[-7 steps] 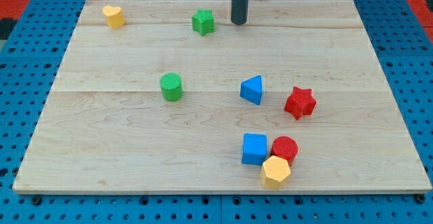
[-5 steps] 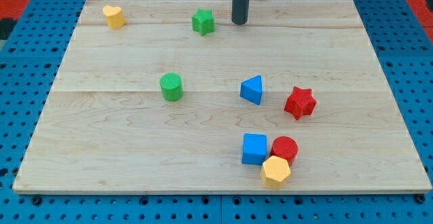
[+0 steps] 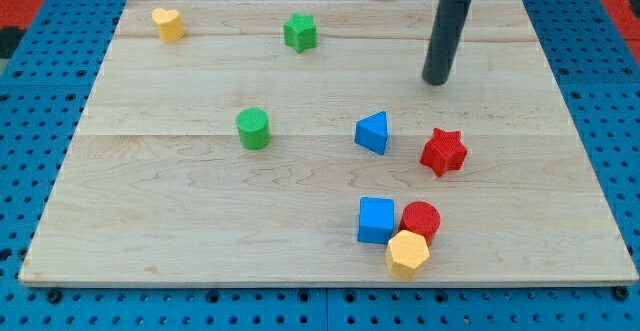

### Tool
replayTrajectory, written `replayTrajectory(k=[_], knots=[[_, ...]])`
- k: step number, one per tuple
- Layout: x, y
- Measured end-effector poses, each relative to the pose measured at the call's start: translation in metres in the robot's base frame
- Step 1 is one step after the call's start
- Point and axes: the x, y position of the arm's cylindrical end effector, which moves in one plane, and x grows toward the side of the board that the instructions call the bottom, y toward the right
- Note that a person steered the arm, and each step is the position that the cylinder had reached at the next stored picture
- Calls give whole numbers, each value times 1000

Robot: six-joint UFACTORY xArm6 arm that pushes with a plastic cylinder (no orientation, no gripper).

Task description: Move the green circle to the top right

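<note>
The green circle (image 3: pixel 253 128) stands on the wooden board (image 3: pixel 180 201), left of centre. My tip (image 3: pixel 436 81) is on the board's right half, well to the right of the green circle and a little higher in the view. It touches no block. It is above the red star (image 3: pixel 443 152) and up and right of the blue triangle (image 3: pixel 372 132).
A green star (image 3: pixel 299 32) and a yellow block (image 3: pixel 168 24) sit near the view's top left. A blue cube (image 3: pixel 376 220), a red circle (image 3: pixel 421 218) and a yellow hexagon (image 3: pixel 407 254) cluster at the bottom, right of centre.
My tip has moved to the right and down the view, from beside the green star to above the red star. No block has moved.
</note>
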Motion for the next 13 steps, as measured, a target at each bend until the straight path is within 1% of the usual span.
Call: replayTrajectory(k=[1,2,3,4,5,6,7,8,9,10,12,13], knots=[[8,-94],[0,-203],[58,-260],[93,-233],[90,-157],[53,-141],[57,-153],[88,-160],[52,-195],[18,-170],[-2,-232],[-18,-206]])
